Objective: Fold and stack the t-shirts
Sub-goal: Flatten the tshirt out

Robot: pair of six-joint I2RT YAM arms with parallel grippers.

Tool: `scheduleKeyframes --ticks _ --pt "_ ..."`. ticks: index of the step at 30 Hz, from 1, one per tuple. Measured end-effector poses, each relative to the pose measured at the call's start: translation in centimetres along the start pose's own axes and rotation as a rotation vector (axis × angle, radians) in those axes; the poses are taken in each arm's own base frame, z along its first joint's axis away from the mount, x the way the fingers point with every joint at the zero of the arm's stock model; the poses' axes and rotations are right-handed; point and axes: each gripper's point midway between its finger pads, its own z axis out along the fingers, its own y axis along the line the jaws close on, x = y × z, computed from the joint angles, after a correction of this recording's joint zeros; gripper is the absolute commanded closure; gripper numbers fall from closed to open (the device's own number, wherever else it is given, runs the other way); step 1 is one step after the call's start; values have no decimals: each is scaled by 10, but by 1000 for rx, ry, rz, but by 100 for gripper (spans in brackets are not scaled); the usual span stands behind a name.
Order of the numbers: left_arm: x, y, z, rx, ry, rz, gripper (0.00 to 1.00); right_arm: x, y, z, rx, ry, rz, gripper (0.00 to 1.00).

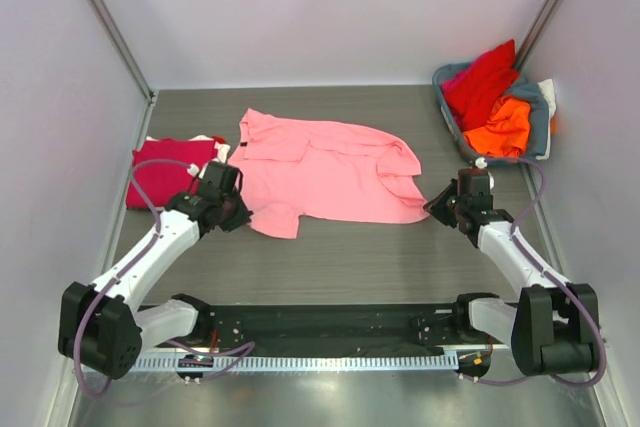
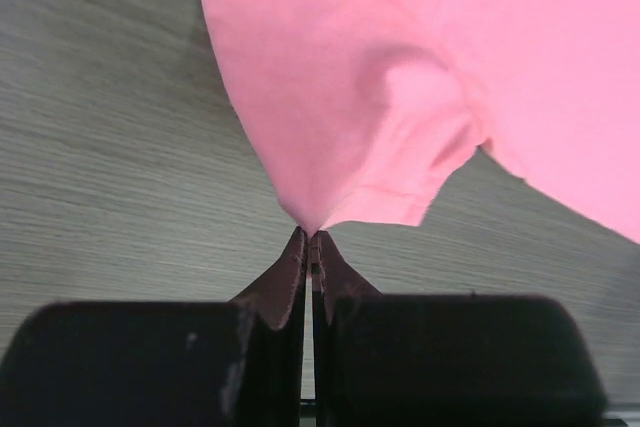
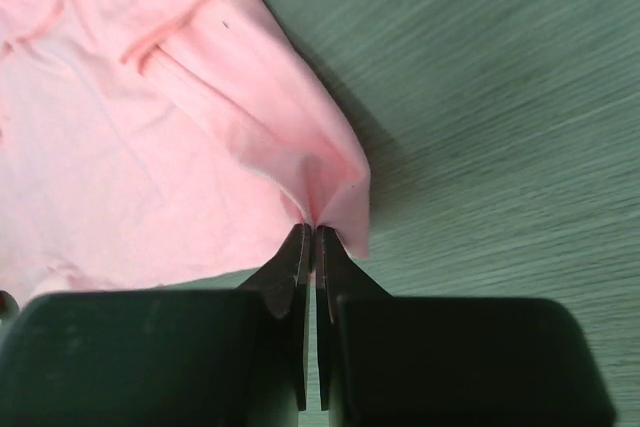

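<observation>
One crimson shirt (image 1: 168,172) lies folded, the pink shirt (image 1: 330,172) lies unfolded with both pairs of jaws pinching its edges, and more shirts (image 1: 487,82) fill the basket (image 1: 541,119).

Dark grey wood-grain table (image 1: 340,257), boxed in by pale walls (image 1: 330,7) on three sides, with metal struts (image 1: 105,19) running up the back corners. A grey-blue basket (image 1: 537,119) sits in the far right corner, close to the wall, and a toothed metal rail (image 1: 330,359) runs along the near edge.
</observation>
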Motion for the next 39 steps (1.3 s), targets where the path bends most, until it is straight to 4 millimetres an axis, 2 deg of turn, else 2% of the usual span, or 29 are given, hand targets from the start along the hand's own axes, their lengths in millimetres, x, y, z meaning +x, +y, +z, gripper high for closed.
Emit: scheduleKeyframes --ticks 4,7,10,11,12,13,15,16,19,24,32,35,37,39 --pt "-17 -1 -17 17 -56 -8 100 -25 2 -14 11 -112 33 99" --pt "-18 9 -22 -8 -58 -24 100 -40 -15 -21 72 -173 95 99" --pt "-18 15 -25 -22 -56 -37 100 -44 -33 -21 135 -180 155 98" --pt "-18 16 -26 -24 -54 -39 100 -43 -37 -20 150 -171 163 92" --pt "-18 17 -27 -24 -55 -40 100 -40 -40 -18 160 -157 165 69" --pt "-18 17 -28 -23 -54 -41 100 -35 -41 -15 163 -131 163 54" --pt "-17 17 -29 -17 -54 -41 100 -26 -44 -11 172 -88 160 30" --pt "-17 17 -30 -15 -55 -41 100 -21 -47 -8 176 -66 149 28" --pt "-17 18 -32 -13 -57 -41 100 -10 -53 -7 184 -23 116 27" --pt "-16 19 -33 -16 -53 -37 100 1 -56 -4 179 30 40 37" --pt "-16 20 -33 -17 -53 -15 100 18 -54 -1 245 54 -131 37" --pt "-16 22 -32 -22 -52 -3 100 18 -46 1 261 49 -186 42" --pt "-18 24 -31 -33 -49 -5 100 16 -47 4 281 45 -198 53" --pt "-21 30 -28 -50 -45 -21 100 14 -50 6 307 45 -204 53"
